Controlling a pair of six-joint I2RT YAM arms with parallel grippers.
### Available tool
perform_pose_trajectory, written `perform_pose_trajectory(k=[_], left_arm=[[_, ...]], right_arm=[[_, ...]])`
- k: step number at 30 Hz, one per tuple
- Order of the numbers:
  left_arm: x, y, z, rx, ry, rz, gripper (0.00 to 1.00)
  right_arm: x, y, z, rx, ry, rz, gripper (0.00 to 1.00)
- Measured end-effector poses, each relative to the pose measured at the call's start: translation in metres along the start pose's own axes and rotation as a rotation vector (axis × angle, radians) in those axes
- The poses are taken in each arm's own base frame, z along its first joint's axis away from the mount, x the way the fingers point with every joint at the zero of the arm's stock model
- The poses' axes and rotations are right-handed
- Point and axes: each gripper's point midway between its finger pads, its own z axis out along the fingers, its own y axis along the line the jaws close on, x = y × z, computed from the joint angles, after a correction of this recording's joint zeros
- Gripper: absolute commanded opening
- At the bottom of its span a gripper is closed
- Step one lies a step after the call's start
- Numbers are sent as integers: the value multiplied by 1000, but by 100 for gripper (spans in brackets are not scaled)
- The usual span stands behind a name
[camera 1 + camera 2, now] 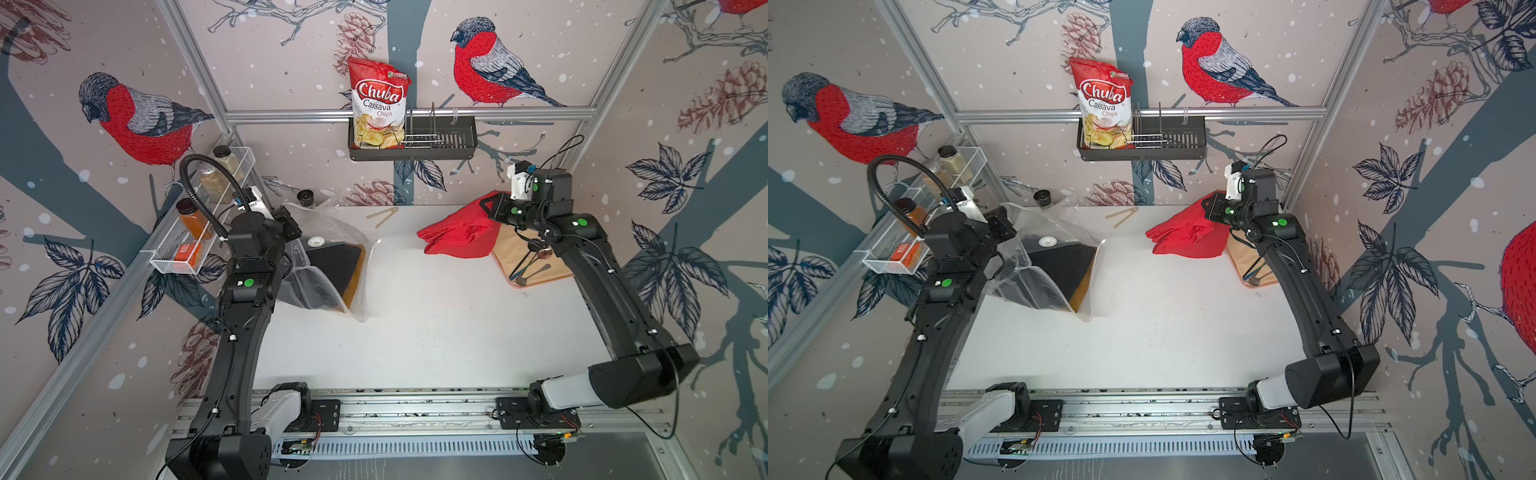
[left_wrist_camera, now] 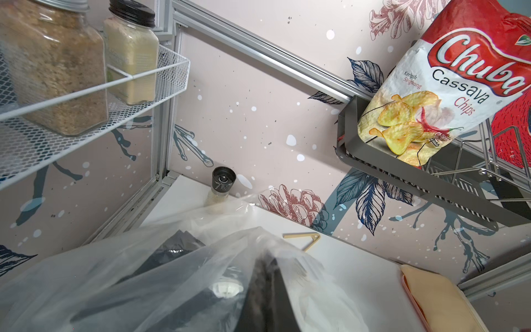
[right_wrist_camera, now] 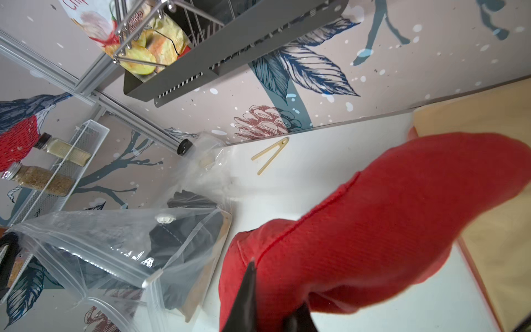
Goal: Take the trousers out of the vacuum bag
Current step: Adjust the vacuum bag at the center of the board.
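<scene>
The clear vacuum bag point(image 1: 332, 226) lies at the table's left, its white valve point(image 1: 316, 240) facing up. Black trousers point(image 1: 332, 266) and a mustard-brown pair point(image 1: 356, 282) sit inside it. My left gripper point(image 1: 291, 226) is shut on the bag's plastic film near its back edge; in the left wrist view the film point(image 2: 201, 273) drapes over the dark fingers point(image 2: 264, 290). The red trousers point(image 1: 457, 235) are outside the bag at the right. My right gripper point(image 1: 490, 205) is shut on their raised end, with red cloth point(image 3: 373, 218) between its fingers point(image 3: 247, 299).
A peach mat point(image 1: 509, 249) with utensils point(image 1: 532, 266) lies under the right arm. Wooden tongs point(image 1: 381, 216) and a small grinder point(image 1: 305, 197) sit by the back wall. A chips bag point(image 1: 378, 104) stands in a black wall basket point(image 1: 457, 145). Spice jars fill a white wire rack point(image 1: 166, 253) at the left.
</scene>
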Motion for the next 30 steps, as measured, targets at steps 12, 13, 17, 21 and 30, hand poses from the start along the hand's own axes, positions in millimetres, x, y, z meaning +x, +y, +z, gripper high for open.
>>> perform_pose_trajectory(k=[12, 13, 17, 21, 30], left_arm=[[17, -5, -2, 58, 35, -22, 0], [17, -7, -2, 65, 36, -29, 0], [22, -9, -1, 85, 43, -34, 0], [26, -12, 1, 112, 50, -35, 0], [36, -27, 3, 159, 74, -20, 0]], right_arm=[[-58, 44, 57, -120, -76, -132, 0], [-52, 46, 60, -125, -67, -144, 0], [-2, 35, 69, -116, -4, -141, 0], [91, -13, 68, -24, 127, -63, 0], [172, -91, 33, 207, 156, 96, 0]])
